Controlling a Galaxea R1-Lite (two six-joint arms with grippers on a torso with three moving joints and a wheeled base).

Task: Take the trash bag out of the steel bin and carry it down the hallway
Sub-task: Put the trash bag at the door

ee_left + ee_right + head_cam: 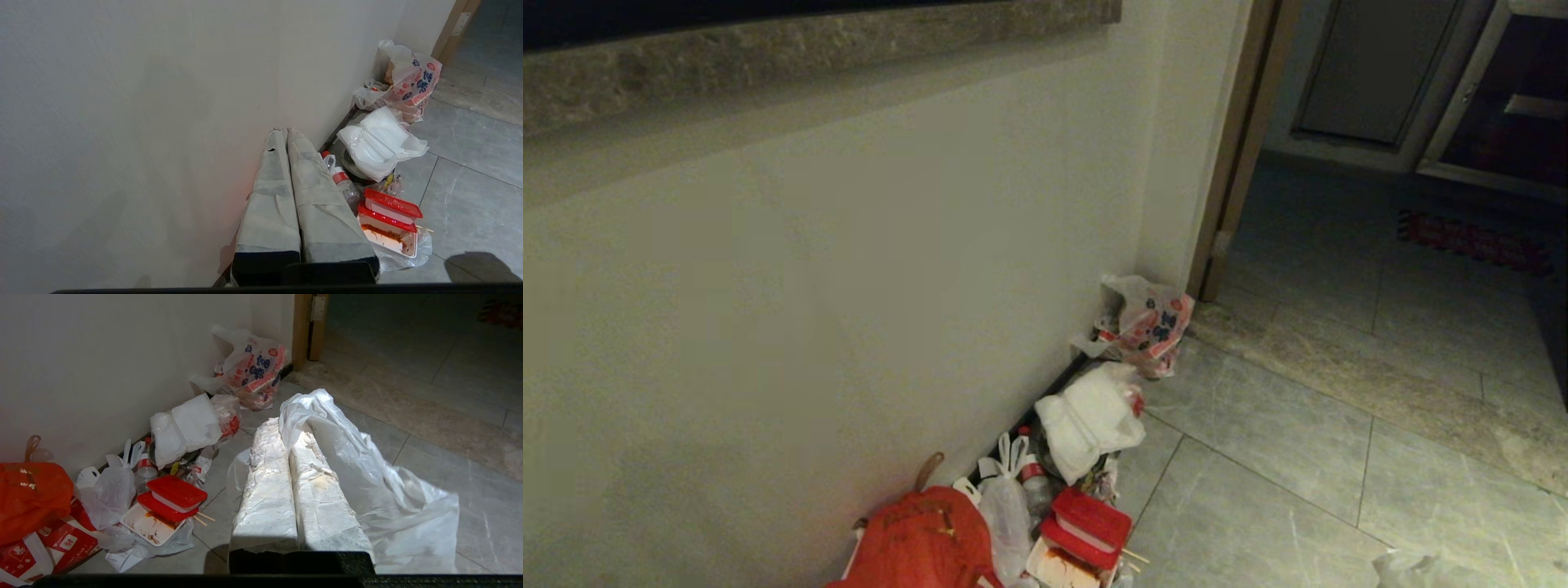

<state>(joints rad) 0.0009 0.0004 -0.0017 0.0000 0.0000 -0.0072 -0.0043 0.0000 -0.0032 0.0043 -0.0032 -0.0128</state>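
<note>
In the right wrist view my right gripper (286, 426) is shut, its taped fingers pinching a thin translucent-white trash bag (367, 477) near their tips. The bag drapes off one side of the fingers and hangs over the hallway's grey tile floor (482, 506); one crumpled corner of it shows at the bottom edge of the head view (1421, 570). The left wrist view has my left gripper (284, 131) shut on nothing, its taped fingers together and pointing at the foot of the cream wall (143, 122). The steel bin is out of view.
Rubbish lies along the wall's base: an orange-red bag (919, 539), red-lidded food boxes (1090, 523), a plastic bottle (345, 185), a bag of white foam boxes (1090, 416) and a printed bag (1152, 322). A brown door frame (1233, 163) opens onto a dark room.
</note>
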